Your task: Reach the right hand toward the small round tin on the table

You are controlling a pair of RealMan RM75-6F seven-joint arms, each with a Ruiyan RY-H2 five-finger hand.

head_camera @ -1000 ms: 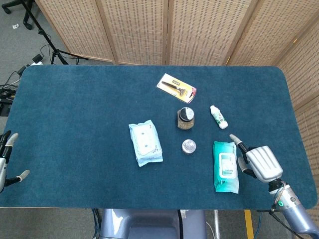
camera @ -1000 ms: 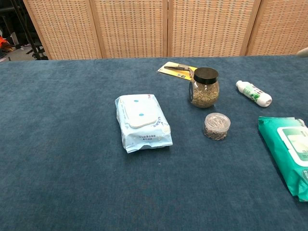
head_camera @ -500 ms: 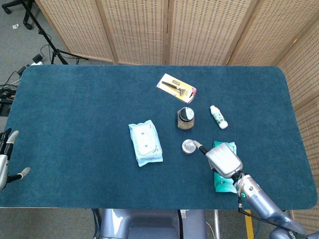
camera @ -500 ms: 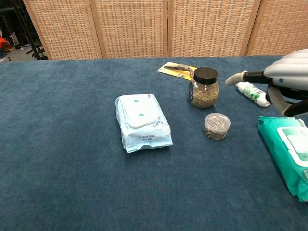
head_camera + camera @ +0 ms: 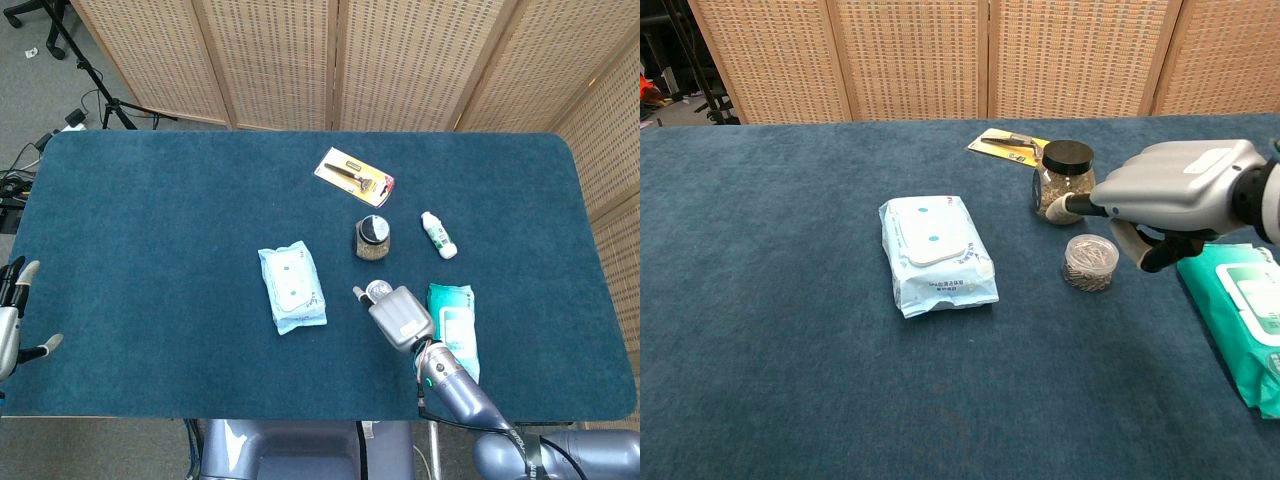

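Table [image 5: 150,230], covered in dark blue cloth: several small items are being displayed right of centre.

Small round tin [image 5: 1090,262], clear lid, fine metal pieces seen inside: it is being kept near the middle of the cloth, just near of the jar. In the head view only its lid edge [image 5: 377,290] is being shown past the hand.

Right hand [image 5: 1165,200]: it is being held low over the cloth just right of the tin, one finger stretched left above it, others curled downward beside it. Nothing is being held; fingers are apart. Whether the tin is being touched cannot be told. From the head view [image 5: 398,314] the hand is being seen directly over the tin.

Left hand [image 5: 15,325]: it is being kept at the far left edge of the table, fingers spread, nothing held.

Glass jar [image 5: 1065,182], black lid, brownish grainy contents: it is standing upright just beyond the tin.

Pale blue wipes pack [image 5: 933,253]: it is lying flat left of the tin; label is not legible.

Green wipes pack [image 5: 1240,320]: it is lying right of the hand; print is unreadable.

Small white bottle [image 5: 438,235], green markings: it is lying on its side right of the jar.

Yellow carded razor [image 5: 354,177]: it is lying beyond the jar; text is too small to read.
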